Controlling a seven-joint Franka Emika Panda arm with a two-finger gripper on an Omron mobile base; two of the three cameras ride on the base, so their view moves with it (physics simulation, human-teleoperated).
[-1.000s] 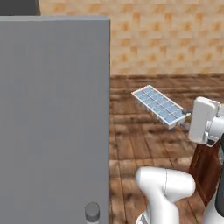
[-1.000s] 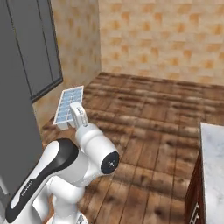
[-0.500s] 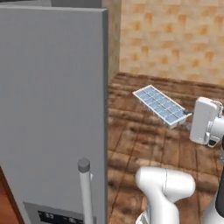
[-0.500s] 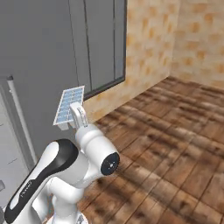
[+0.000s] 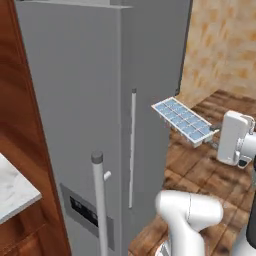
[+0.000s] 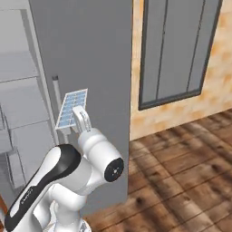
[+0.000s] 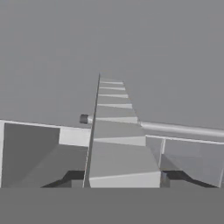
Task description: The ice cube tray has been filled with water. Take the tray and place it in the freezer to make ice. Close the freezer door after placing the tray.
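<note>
One ice cube tray (image 5: 182,121) is clamped at its end in your gripper (image 5: 214,134), held out level at chest height in front of the freezer (image 5: 100,100), its water (image 6: 71,108) showing pale blue across the cells. In the left base view the freezer door (image 5: 70,130) stands swung out with its bar handle (image 5: 100,200) near the camera; in the right base view white shelves (image 6: 20,108) show at the left past the tray. Risks as I judge them: any tilt or jolt spills the water; the tray's far end sits near the wider grey door (image 6: 86,68) and its handle (image 7: 175,128), so a direct advance could strike it; the end-only grip invites slipping.
</note>
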